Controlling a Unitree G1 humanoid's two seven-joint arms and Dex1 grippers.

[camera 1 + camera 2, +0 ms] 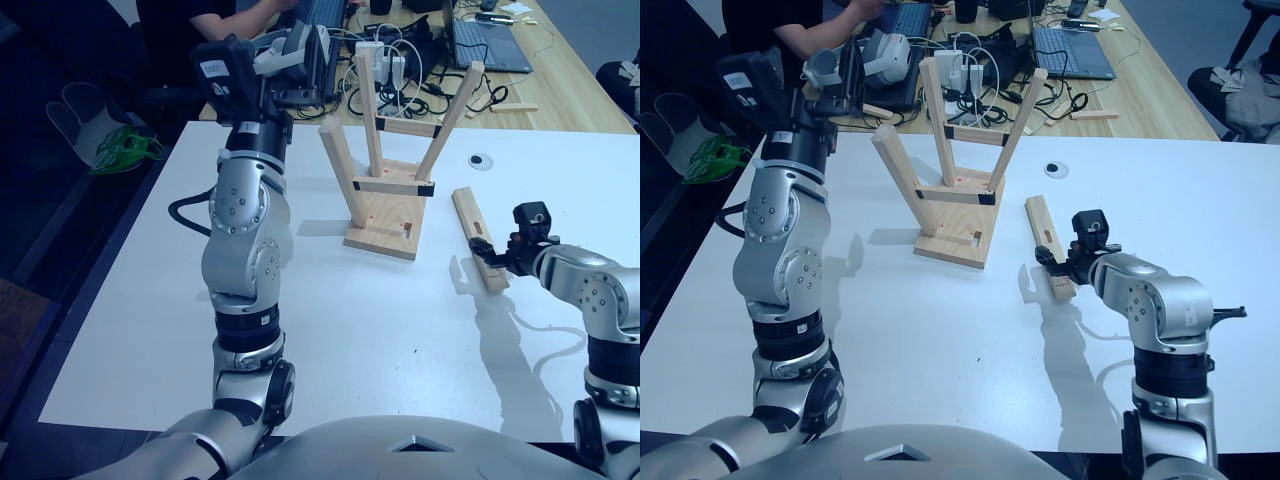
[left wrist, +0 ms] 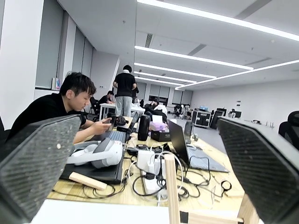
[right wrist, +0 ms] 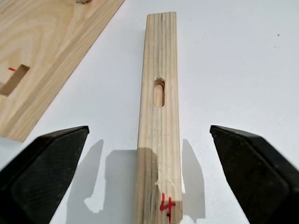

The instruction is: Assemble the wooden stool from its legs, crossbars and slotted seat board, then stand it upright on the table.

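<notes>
Seat board (image 1: 385, 238) flat on worktop (image 1: 380, 330), three legs (image 1: 345, 170) standing up from it, crossbars (image 1: 395, 187) joining them. Fourth leg (image 1: 472, 222) lies loose just beside, to right. Right tool (image 3: 149, 128) wide, straddling leg's near end, not touching. Left tool (image 2: 149, 119) wide, raised high, empty.

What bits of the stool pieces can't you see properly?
Loose leg: part hidden behind the right gripper in the eye views, near end cut off by the picture edge in the right wrist view.
Seat board: mostly cut off in the right wrist view.
Leg joints: too small in the eye views to judge how deep they sit.
</notes>
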